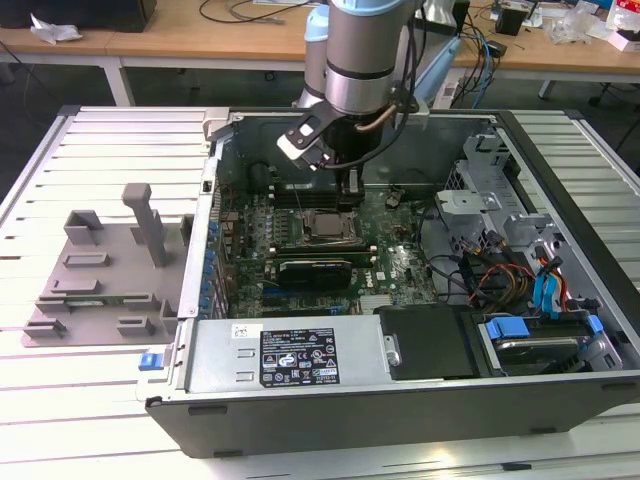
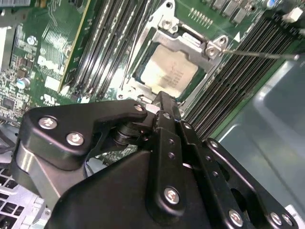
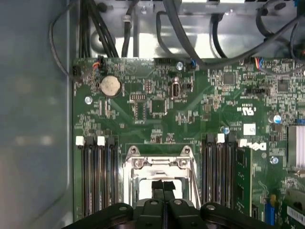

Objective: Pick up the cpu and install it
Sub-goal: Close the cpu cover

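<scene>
Second wrist view, square matte-silver cpu (image 2: 167, 72), inside steel-framed socket (image 2: 211, 47)

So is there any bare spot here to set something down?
On the exterior view's left, the white slatted table is bare on the far and near sides of the grey plastic fixture tray. Inside the dark metal computer case it is crowded: green motherboard, cables, black gripper over the silver-topped square cpu.

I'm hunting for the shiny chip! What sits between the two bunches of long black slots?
The cpu, lying in its metal socket frame, sits between one slot bank and the other slot bank, in the second wrist view.
</scene>
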Robot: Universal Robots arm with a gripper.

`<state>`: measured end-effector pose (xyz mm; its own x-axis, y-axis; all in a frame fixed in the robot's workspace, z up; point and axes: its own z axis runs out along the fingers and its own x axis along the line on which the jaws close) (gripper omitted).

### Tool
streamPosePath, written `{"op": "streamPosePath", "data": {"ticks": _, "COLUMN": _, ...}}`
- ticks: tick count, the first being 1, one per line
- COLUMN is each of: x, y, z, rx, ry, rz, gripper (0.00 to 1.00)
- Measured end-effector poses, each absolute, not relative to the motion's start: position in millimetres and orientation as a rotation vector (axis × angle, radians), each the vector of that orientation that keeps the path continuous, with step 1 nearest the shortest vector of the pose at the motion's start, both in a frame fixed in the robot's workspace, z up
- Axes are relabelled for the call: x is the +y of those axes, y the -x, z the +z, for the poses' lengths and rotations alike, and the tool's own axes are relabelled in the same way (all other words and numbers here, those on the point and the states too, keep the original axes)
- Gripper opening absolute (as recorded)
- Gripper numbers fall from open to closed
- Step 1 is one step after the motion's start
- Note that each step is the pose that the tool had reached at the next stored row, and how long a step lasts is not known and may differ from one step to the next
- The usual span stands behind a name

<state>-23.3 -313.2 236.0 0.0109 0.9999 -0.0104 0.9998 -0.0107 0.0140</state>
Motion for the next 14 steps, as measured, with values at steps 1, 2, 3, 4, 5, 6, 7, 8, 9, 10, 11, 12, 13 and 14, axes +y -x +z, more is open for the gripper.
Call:
{"op": "streamPosePath", "data": {"ticks": 1, "x": -313.2, "y": 27.0, "z": 235.7, "rx": 2.197, "ry": -2.221, "rz": 0.004, "gripper": 0.11}}
{"op": "streamPosePath", "data": {"ticks": 2, "x": -313.6, "y": 31.6, "z": 234.7, "rx": 2.197, "ry": -2.221, "rz": 0.003, "gripper": 0.11}}
{"op": "streamPosePath", "data": {"ticks": 3, "x": -314.7, "y": 33.8, "z": 232.9, "rx": 2.197, "ry": -2.221, "rz": 0.004, "gripper": 0.11}}
{"op": "streamPosePath", "data": {"ticks": 4, "x": -316.2, "y": 34.4, "z": 231.8, "rx": 2.197, "ry": -2.221, "rz": 0.004, "gripper": 0.11}}
{"op": "streamPosePath", "data": {"ticks": 5, "x": -318.5, "y": 35.3, "z": 230.9, "rx": 2.197, "ry": -2.221, "rz": 0.004, "gripper": 0.11}}
{"op": "streamPosePath", "data": {"ticks": 6, "x": -318.7, "y": 35.4, "z": 230.8, "rx": 2.197, "ry": -2.221, "rz": 0.003, "gripper": 0.11}}
{"op": "streamPosePath", "data": {"ticks": 7, "x": -318.8, "y": 35.5, "z": 230.8, "rx": 2.207, "ry": -2.211, "rz": 0.004, "gripper": 0.11}}
{"op": "streamPosePath", "data": {"ticks": 8, "x": -318.8, "y": 35.5, "z": 230.8, "rx": 2.221, "ry": -2.197, "rz": 0.004, "gripper": 0.11}}
{"op": "streamPosePath", "data": {"ticks": 9, "x": -318.8, "y": 35.5, "z": 230.8, "rx": 2.241, "ry": -2.177, "rz": 0.004, "gripper": 0.11}}
{"op": "streamPosePath", "data": {"ticks": 10, "x": -318.8, "y": 35.5, "z": 230.7, "rx": 2.287, "ry": -2.129, "rz": 0.005, "gripper": 0.11}}
{"op": "streamPosePath", "data": {"ticks": 11, "x": -318.8, "y": 35.5, "z": 230.6, "rx": 2.317, "ry": -2.097, "rz": 0.005, "gripper": 0.11}}
{"op": "streamPosePath", "data": {"ticks": 12, "x": -318.8, "y": 35.5, "z": 230.6, "rx": 2.338, "ry": -2.073, "rz": 0.005, "gripper": 0.11}}
{"op": "streamPosePath", "data": {"ticks": 13, "x": -318.8, "y": 35.5, "z": 230.6, "rx": 2.357, "ry": -2.051, "rz": 0.005, "gripper": 0.11}}
{"op": "streamPosePath", "data": {"ticks": 14, "x": -318.8, "y": 35.5, "z": 230.5, "rx": 2.414, "ry": -1.983, "rz": 0.006, "gripper": 0.11}}
